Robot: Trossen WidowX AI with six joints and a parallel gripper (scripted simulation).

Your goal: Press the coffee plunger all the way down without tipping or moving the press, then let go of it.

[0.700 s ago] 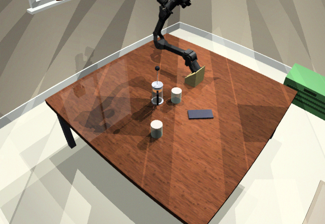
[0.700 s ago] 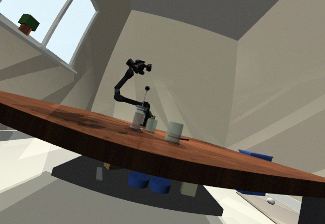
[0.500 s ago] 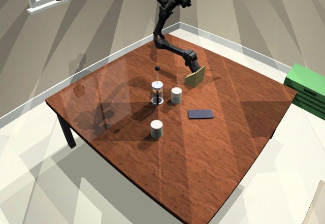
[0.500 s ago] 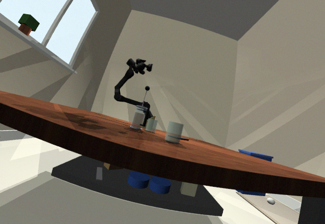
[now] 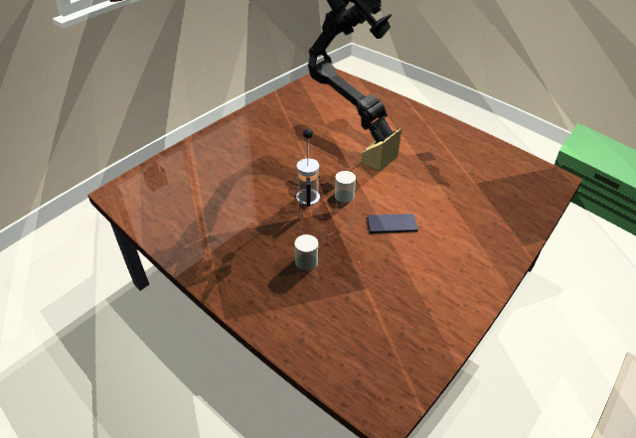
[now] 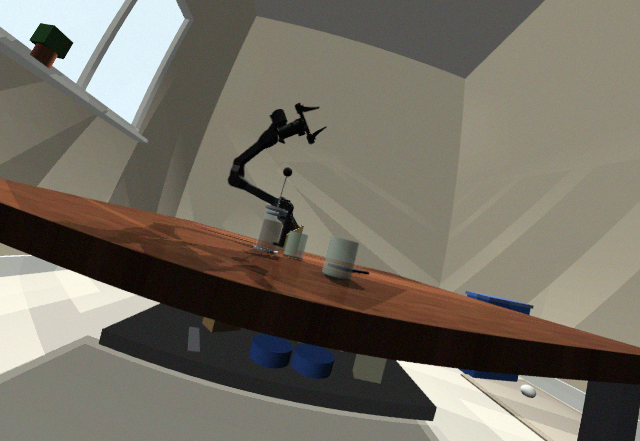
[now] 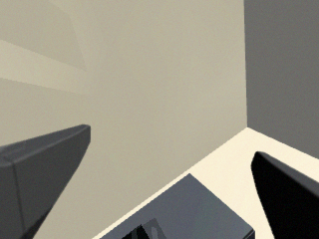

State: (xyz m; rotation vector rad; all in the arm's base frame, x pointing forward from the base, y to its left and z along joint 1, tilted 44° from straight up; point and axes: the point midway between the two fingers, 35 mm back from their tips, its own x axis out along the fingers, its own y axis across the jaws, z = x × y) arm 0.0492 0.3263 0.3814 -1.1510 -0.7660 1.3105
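One press (image 5: 307, 183), two cups (image 5: 345, 186), one open hand (image 6: 313, 123)

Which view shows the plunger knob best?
Top view: the plunger knob stands raised on its rod above the coffee press, unobstructed. Exterior shows the knob smaller against the wall, below the open gripper. Wrist shows only fingers, wall, floor and a dark grey box-like object.

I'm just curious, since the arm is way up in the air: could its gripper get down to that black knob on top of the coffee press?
Probably yes. The gripper is open, empty and high above the knob, with only air showing between them. The nearby cup stands lower than the knob.
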